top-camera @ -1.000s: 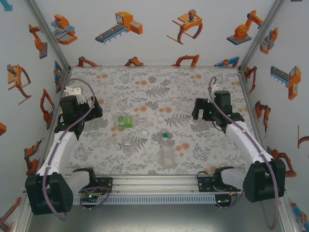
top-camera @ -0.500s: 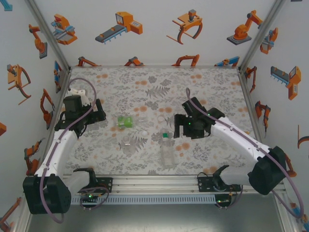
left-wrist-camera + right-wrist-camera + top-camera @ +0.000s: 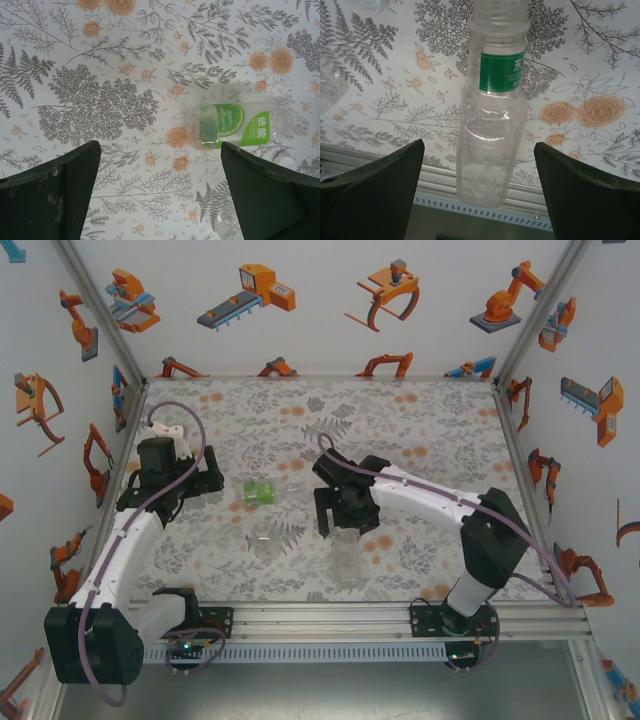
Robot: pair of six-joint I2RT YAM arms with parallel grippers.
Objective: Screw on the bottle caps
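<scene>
Tall bottle (image 3: 495, 115) sitting between right gripper (image 3: 476, 147) fingers spread wide, squat green bottle (image 3: 232, 125) lying left of it, left gripper (image 3: 160, 145) hanging released beyond.

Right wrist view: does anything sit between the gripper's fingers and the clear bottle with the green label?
Nothing visible does. The right gripper is open, and the bottle sits centred in the gap between its fingers, with just bare patterned tabletop on either side.
</scene>
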